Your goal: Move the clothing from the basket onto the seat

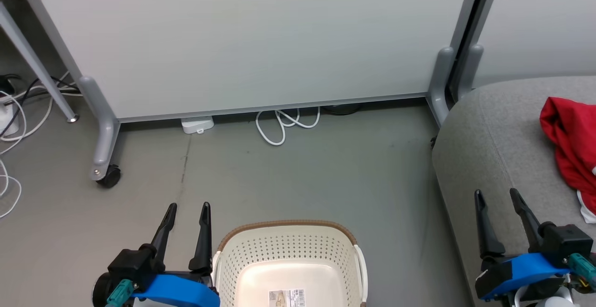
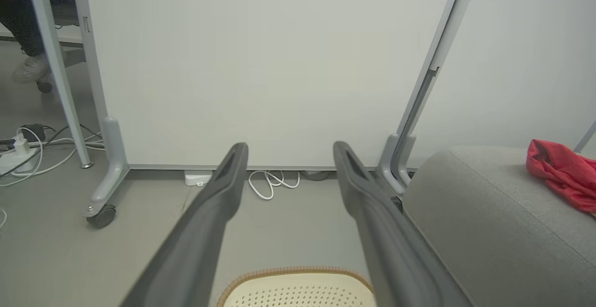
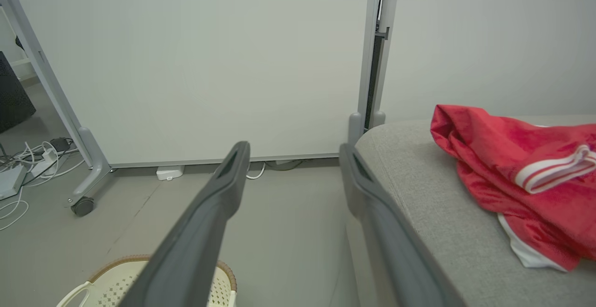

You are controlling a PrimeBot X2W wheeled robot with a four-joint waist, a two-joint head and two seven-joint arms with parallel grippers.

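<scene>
On the seat [image 1: 489,158] at right, the red clothing [image 1: 570,144] lies bunched, white trim showing. Basket [image 1: 288,225] sits on the floor between the arms, and the part of its floor that shows is bare, so the transfer looks done. Left fingers [image 1: 203,237] spread apart, empty, just beside the basket's left wall. Right fingers [image 1: 484,223] spread, empty, over the seat's edge. Both arms are still moving. Label [image 1: 286,297] on the basket floor has barcode-style print, too small to read.

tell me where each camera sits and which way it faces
Head view: on the head, looking down at basket and seat; left hand and right hand show.
Left wrist view: on the left wrist, facing the partition; its fingers show.
Right wrist view: on the right wrist, facing partition and clothing; its fingers show.
Shared: basket, seat, clothing.
</scene>
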